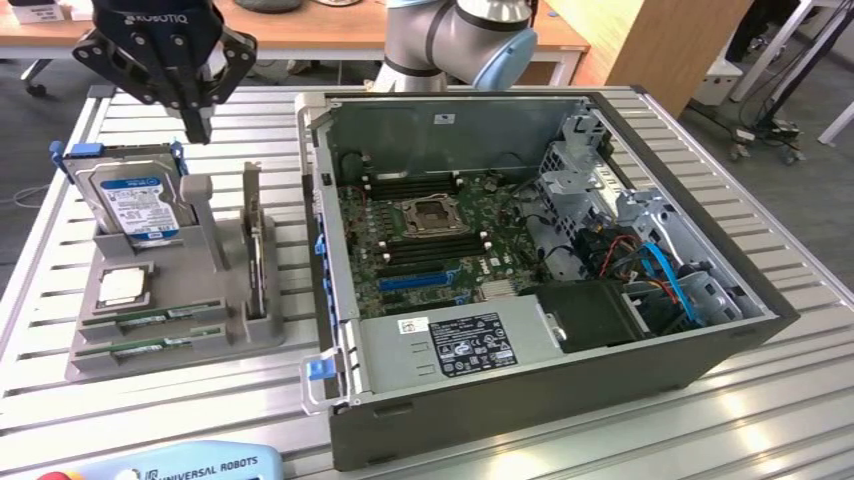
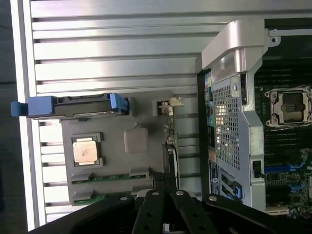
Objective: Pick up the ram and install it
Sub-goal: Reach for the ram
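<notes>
Tool (image 1: 198,128) closed, nothing in it, upper left of exterior view near the hard drive (image 1: 134,200). ram (image 1: 167,318) sits in grey holder (image 1: 200,215), lower left, beside 1 twin stick (image 1: 144,346).

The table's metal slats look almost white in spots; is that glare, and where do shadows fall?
Wrist view: yes, glare whitens the table slats, while the gripper shows as a dark shape. Exterior view: glare streaks the table's near corner, and the computer case is dimmer inside.

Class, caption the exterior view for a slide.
Shut claw above the tray; two ram sticks in it, open PC beside.
</notes>
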### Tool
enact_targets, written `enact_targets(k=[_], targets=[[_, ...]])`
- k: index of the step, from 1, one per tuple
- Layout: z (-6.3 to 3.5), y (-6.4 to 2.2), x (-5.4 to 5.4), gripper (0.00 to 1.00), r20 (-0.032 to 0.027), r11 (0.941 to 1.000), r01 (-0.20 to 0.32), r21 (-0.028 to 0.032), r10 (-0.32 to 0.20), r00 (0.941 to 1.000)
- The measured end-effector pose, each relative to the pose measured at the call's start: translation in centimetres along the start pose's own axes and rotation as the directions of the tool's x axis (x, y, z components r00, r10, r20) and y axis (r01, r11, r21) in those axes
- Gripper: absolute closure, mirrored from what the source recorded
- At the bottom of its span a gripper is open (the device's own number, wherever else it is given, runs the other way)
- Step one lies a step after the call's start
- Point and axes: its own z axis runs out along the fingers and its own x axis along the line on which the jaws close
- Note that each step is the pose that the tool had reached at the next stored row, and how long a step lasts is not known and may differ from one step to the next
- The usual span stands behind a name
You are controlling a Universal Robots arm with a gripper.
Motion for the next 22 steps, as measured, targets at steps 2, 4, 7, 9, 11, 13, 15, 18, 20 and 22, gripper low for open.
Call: enact_targets(k=[2,4,7,9,11,13,15,18,20,22], targets=[[0.0,0.0,0.0,0.9,-0.0181,1.0,-0.001,0.0013,0.001,0.9998],[0.01,0.0,0.0,0.9,-0.022,1.0,-0.001,0.0015,0.001,0.9998],[0.0,-0.01,0.0,0.9,-0.0222,1.0,-0.001,0.0017,0.001,0.9998],[0.0,-0.02,0.1,0.9,-0.0222,1.0,-0.001,0.0017,0.001,0.9998],[0.0,-0.03,0.3,0.9,-0.0222,1.0,-0.001,0.0017,0.001,0.9998],[-0.01,-0.05,0.6,0.9,-0.0223,1.0,-0.001,0.0018,0.001,0.9998],[-0.01,-0.07,0.8,0.9,-0.0222,1.0,-0.001,0.0017,0.001,0.9998],[-0.02,-0.1,1.3,0.9,-0.0222,1.0,-0.001,0.0017,0.001,0.9998],[-0.02,-0.12,1.6,0.9,-0.0221,1.0,-0.001,0.0016,0.001,0.9998],[-0.03,-0.14,1.8,0.9,-0.0222,1.0,-0.001,0.0017,0.001,0.9998]])
